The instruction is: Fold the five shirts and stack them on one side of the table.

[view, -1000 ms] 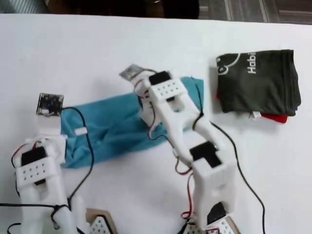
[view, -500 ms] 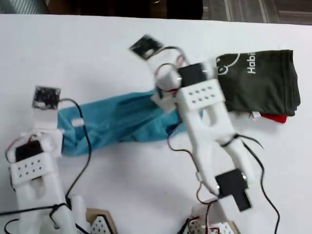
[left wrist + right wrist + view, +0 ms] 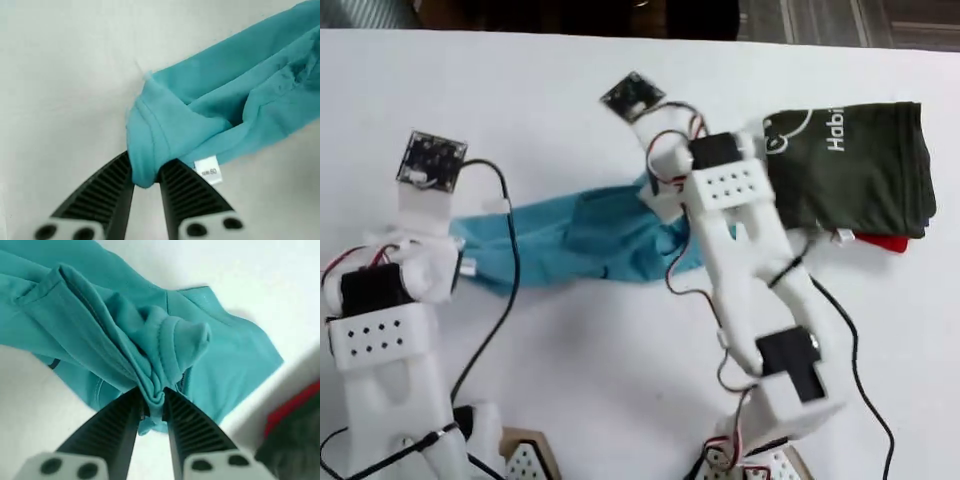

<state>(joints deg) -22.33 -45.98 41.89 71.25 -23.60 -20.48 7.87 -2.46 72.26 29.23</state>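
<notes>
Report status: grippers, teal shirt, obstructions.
Left gripper shut on one end of teal shirt. Right gripper shut on the bunched other end. Shirt strung between them, not folded. Folded dark shirt stack close beside right gripper.

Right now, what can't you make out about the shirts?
- High view: the right arm covers one end of the teal shirt, hiding its folds there.
- High view: the dark green shirt hides all but an edge of the red shirt; how many lie beneath, unknown.
- Left wrist view: the teal shirt runs off the frame edge; its tag print is too small.
</notes>
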